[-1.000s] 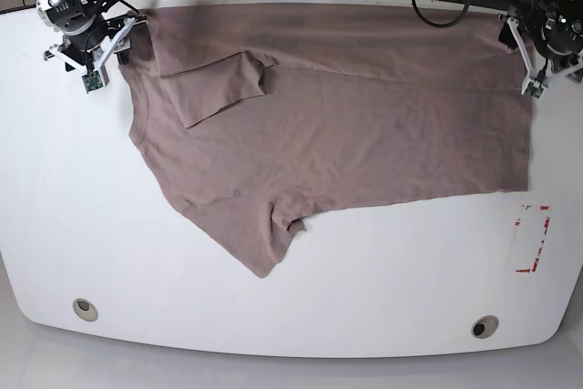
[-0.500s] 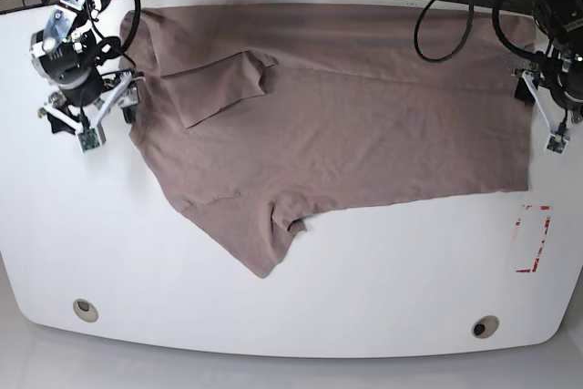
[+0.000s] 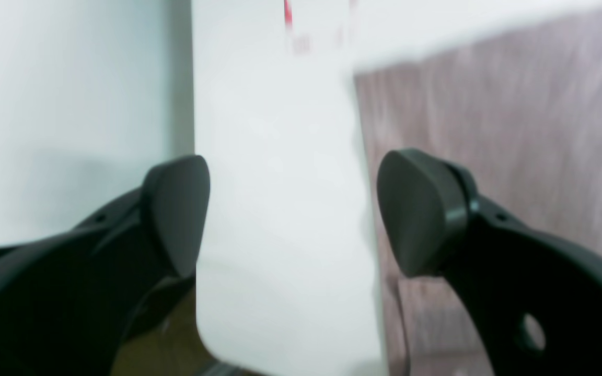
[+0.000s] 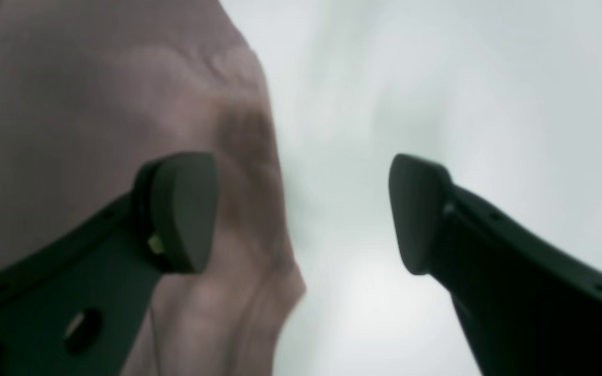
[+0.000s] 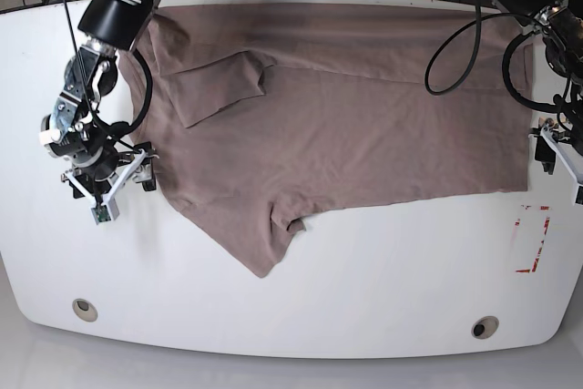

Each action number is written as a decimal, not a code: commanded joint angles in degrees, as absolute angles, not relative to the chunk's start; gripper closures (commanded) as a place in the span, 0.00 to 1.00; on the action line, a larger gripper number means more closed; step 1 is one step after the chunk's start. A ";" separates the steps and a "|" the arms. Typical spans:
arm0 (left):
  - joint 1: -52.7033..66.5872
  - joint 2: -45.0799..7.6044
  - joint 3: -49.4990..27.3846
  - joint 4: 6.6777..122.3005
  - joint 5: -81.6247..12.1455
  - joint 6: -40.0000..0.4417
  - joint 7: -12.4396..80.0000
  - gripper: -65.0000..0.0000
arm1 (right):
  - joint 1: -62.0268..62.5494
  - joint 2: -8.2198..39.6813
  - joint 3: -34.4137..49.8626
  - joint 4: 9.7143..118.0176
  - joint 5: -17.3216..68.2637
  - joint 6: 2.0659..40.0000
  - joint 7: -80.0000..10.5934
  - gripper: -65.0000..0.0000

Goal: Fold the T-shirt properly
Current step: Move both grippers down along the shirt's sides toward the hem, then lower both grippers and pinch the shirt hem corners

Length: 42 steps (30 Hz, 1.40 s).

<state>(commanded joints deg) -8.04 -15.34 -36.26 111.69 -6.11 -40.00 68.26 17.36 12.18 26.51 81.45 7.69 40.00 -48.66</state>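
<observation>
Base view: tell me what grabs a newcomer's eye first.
The mauve T-shirt sprawls across most of the white table, one sleeve folded onto its chest. At each side edge of it hovers an open pincer, the right pincer and the left pincer. Red marks sit near the left one.

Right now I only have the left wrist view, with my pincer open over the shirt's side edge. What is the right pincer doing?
Observer: The right pincer is open too. It straddles the T-shirt's opposite edge, one finger over cloth and one over bare table.
Operator: Are both sleeves spread outward?
Observer: No, the far sleeve is folded in onto the body.
Operator: And the near one?
Observer: The near sleeve sticks out toward the table's front edge.
</observation>
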 joint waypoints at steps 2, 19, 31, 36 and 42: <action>-8.04 -15.34 -36.26 110.99 -6.11 -40.00 67.12 0.23 | 19.21 12.18 26.51 77.41 7.69 40.00 -46.90 0.25; -6.02 -15.34 -35.47 108.88 -6.11 -38.29 63.87 0.23 | 26.95 12.09 26.33 50.07 7.69 40.00 -33.27 0.25; -5.49 -15.34 -35.56 107.30 -6.11 -38.29 63.87 0.23 | 25.10 9.01 18.59 49.36 7.60 40.00 -30.73 0.30; -7.16 -16.92 -35.56 101.05 -6.11 -38.20 63.78 0.23 | 25.01 8.48 18.59 49.36 7.60 39.60 -30.37 0.53; -11.21 -18.59 -35.56 88.66 -6.11 -37.93 59.21 0.22 | 24.92 8.48 18.51 49.36 7.60 37.76 -30.29 0.84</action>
